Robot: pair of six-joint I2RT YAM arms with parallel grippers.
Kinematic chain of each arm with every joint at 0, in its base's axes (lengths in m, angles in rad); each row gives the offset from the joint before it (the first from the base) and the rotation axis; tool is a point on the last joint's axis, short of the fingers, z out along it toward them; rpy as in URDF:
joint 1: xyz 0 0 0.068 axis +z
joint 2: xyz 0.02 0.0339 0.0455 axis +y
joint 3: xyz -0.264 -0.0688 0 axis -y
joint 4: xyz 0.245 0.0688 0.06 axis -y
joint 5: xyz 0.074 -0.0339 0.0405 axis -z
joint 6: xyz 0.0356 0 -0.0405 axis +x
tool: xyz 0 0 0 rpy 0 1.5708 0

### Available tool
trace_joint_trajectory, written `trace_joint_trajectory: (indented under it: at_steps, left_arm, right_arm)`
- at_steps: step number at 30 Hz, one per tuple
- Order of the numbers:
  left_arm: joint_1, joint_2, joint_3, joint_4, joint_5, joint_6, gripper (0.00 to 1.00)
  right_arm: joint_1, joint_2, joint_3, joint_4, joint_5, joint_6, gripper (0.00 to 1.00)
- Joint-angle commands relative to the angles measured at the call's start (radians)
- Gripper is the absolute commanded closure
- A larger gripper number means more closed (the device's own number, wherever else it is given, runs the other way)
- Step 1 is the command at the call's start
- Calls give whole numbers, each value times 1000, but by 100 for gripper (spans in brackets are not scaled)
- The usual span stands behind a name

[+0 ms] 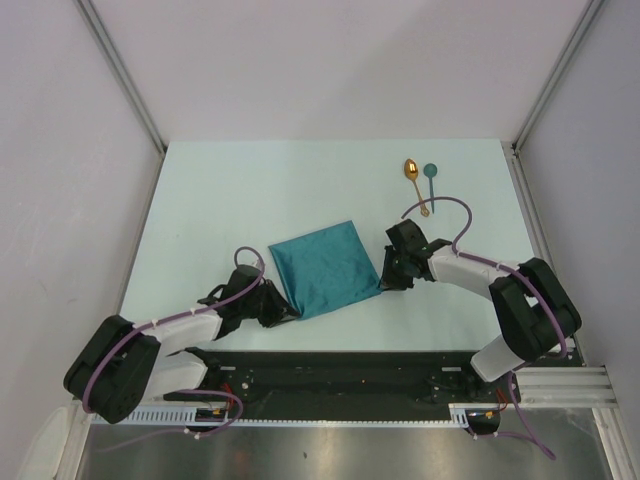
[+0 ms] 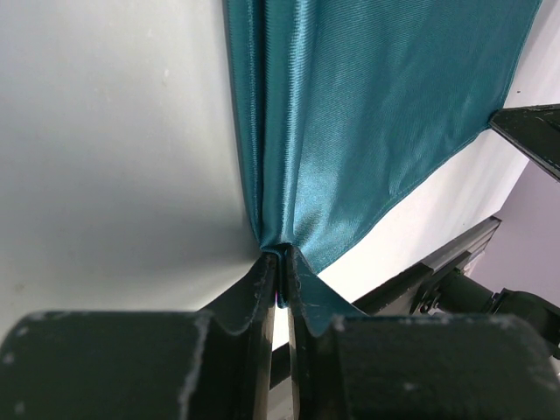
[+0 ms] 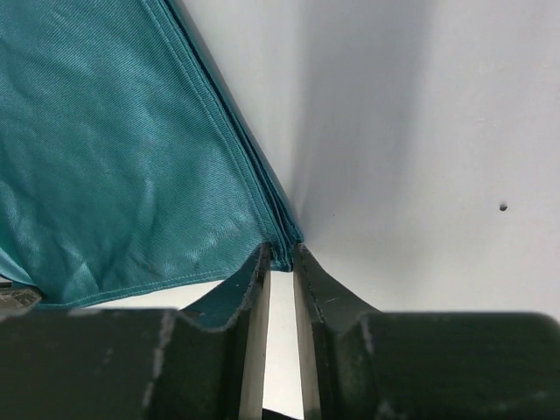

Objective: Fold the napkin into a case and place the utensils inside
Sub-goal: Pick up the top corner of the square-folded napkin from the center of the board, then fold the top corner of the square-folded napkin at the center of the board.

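Clamping one corner of the shiny teal cloth napkin point(image 2: 376, 114) is the left tool point(image 2: 278, 262); right tool point(image 3: 280, 258), nearly together, is covering the adjacent corner, grip unclear.

You have one napkin point(image 1: 325, 268) between your two pairs of fingers, two spoons beyond the fingers of the right gripper point(image 1: 386, 282), one gold spoon point(image 1: 412, 178), one teal spoon point(image 1: 430, 180), two grippers counting the left gripper point(image 1: 282, 312), one table point(image 1: 250, 180)

The napkin point(image 2: 376, 105) runs off the top edge in both wrist views. Its near-left corner tip is lost inside the left gripper point(image 2: 280, 262). Its right corner tip is lost inside the right gripper point(image 3: 282, 258). From above, each gripper hides the spot where it meets the napkin.
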Motion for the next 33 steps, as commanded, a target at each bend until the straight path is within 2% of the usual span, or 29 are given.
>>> trace_joint_trajectory:
  at_steps: [1,4,6,12,15,17,18,20,22,23,24,26,30,33]
  left_arm:
    - [-3,-9,13,-57,-31,31,85]
    - [-5,-6,8,-59,-31,30,85]
    - [-3,-5,7,-57,-30,30,85]
    - [-5,0,4,-57,-31,30,85]
    - [-3,-6,4,-88,-36,30,82]
    - [-5,-12,7,-104,-40,37,73]
    - [-5,-28,18,-118,-48,47,64]
    - [-1,-54,30,-175,-59,76,55]
    - [2,-109,57,-258,-82,102,43]
    - [6,-129,65,-288,-88,110,33]
    - [9,-147,85,-346,-100,117,29]
    - [29,-196,103,-397,-105,140,26]
    - [109,-252,156,-491,-120,194,26]
    - [216,-259,169,-448,-100,211,29]
  right_arm:
    - [1,-18,32,16,10,-5,80]
    - [2,-25,33,11,11,-7,80]
    - [5,-26,36,2,16,-8,85]
    - [18,-41,53,-27,33,-13,87]
    - [19,-41,61,-33,30,-20,94]
    - [22,-40,67,-30,24,-24,98]
    - [22,-34,70,-19,16,-25,99]
    - [28,-20,87,-7,-5,-34,100]
    - [36,15,111,8,-16,-43,100]
    - [42,27,137,14,-31,-48,100]
    - [42,62,154,25,-35,-59,100]
    - [48,101,215,28,-53,-73,100]
    - [73,184,320,57,-99,-93,100]
    - [94,267,413,86,-153,-96,100]
